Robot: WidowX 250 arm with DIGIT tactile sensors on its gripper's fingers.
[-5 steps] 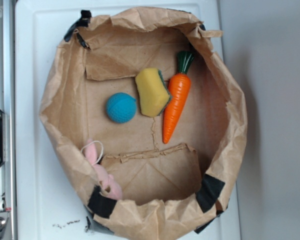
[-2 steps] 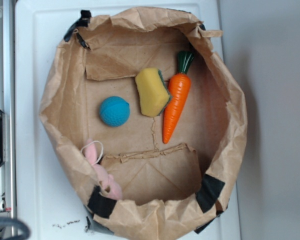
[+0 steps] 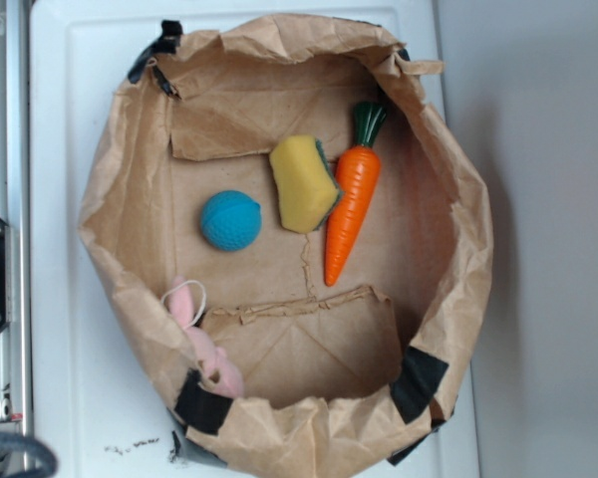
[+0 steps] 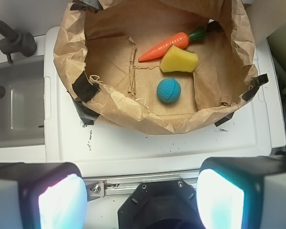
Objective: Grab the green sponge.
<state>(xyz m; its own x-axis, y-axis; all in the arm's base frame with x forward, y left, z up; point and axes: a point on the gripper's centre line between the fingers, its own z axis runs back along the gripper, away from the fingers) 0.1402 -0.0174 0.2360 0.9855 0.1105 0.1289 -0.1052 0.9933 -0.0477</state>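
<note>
green sponge [image 3: 302, 183]: rounded rectangular block of yellow foam, with a thin dark green scouring layer showing along its right edge in the exterior view; in the wrist view [image 4: 179, 60] only the yellow foam shows clearly
sponge position: on the floor of the paper bag [image 3: 120, 169], in its far half in the wrist view, lying slightly tilted
sponge neighbours: toy carrot [image 3: 351, 194] lies just to its right in the exterior view, seemingly touching the green edge, though the contact is hard to confirm; the teal ball [image 3: 230, 220] sits to its left, near but apart
toy carrot: orange with a dark green top, lying lengthwise beside the sponge
teal ball: round, textured, alone on the bag floor
paper bag: brown, crumpled, rolled down into an open basket, with black tape [image 3: 419, 383] at its corners; it stands on a white surface [image 3: 55, 299]
pink soft toy [image 3: 204, 344]: draped against the bag's inner wall at lower left in the exterior view
gripper [image 4: 142, 198]: fingers spread wide apart, holding nothing, well short of the bag on the near side in the wrist view
sink [image 4: 14, 109]: left of the white surface in the wrist view
</note>
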